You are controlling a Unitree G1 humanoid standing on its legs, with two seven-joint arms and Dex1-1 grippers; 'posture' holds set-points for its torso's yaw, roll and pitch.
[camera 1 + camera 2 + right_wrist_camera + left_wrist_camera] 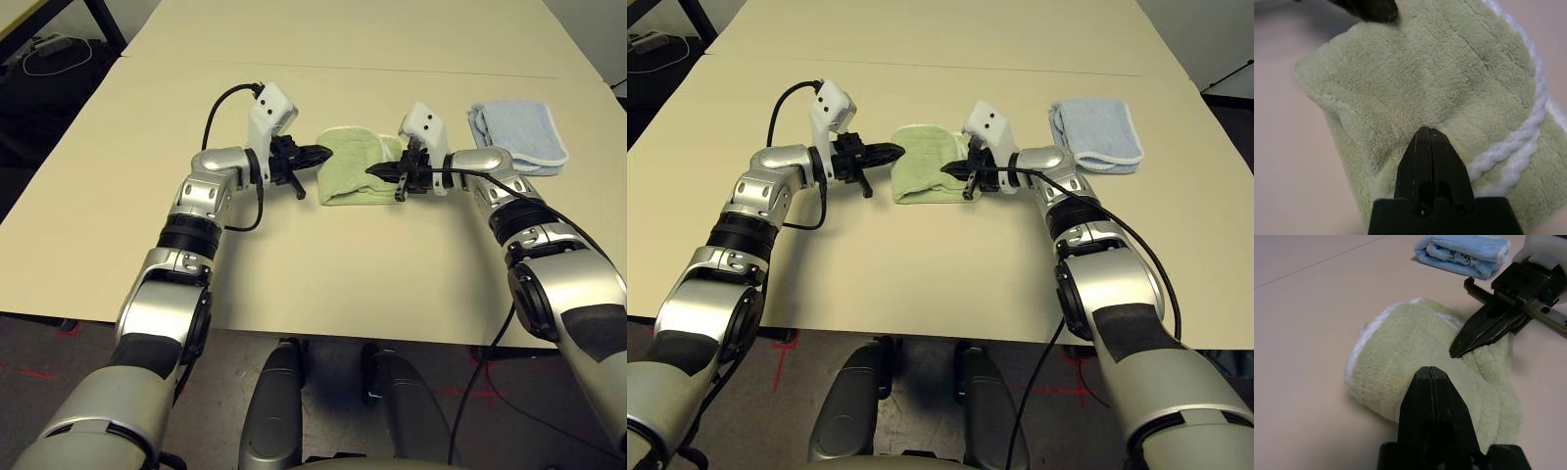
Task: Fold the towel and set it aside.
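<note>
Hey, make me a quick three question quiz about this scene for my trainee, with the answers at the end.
1. True or false: the silver robot's black two-fingered left hand is shut.
2. Multiple choice: on which side of the light green terry cloth towel does the folded pale blue towel lie?
A) the robot's left
B) the robot's right
C) on top of it
3. Fill in the blank: the edging of the green towel is ____.

Key: 1. true; 2. B; 3. white
</note>
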